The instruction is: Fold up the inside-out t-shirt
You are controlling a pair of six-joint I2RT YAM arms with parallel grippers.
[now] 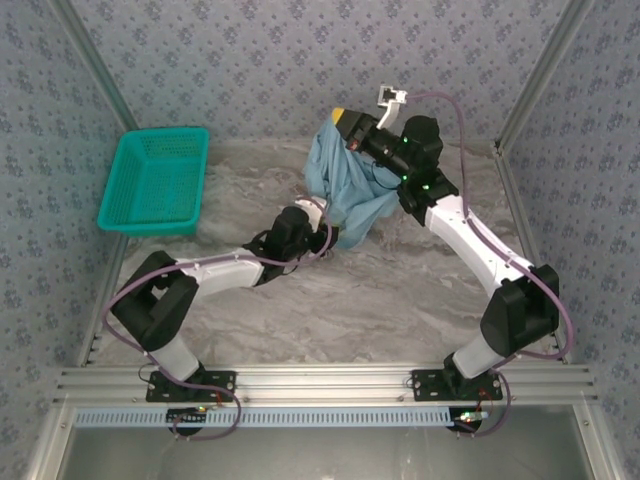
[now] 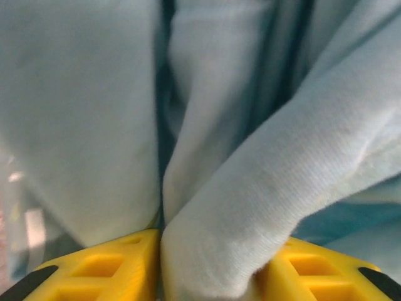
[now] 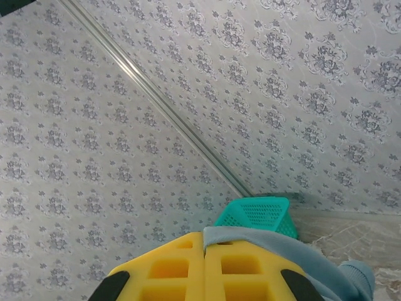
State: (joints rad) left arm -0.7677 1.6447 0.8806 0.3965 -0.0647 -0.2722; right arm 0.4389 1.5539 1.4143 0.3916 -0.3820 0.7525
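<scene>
The inside-out t-shirt (image 1: 345,185) is light blue and hangs bunched above the back of the table. My right gripper (image 1: 347,124) holds its top edge up high. In the right wrist view that gripper (image 3: 205,251) is shut, with a thin hem of the shirt (image 3: 313,257) pinched between its yellow fingers. My left gripper (image 1: 326,218) reaches into the shirt's lower part from the left. In the left wrist view a thick fold of the cloth (image 2: 250,188) fills the gap of the left gripper (image 2: 210,266) and touches both yellow fingers (image 2: 113,263).
A teal mesh basket (image 1: 165,135) stands at the back left of the marble-patterned table (image 1: 400,300), and its corner (image 3: 260,216) shows in the right wrist view. Patterned walls with metal posts close in the back and sides. A metal rail runs along the near edge.
</scene>
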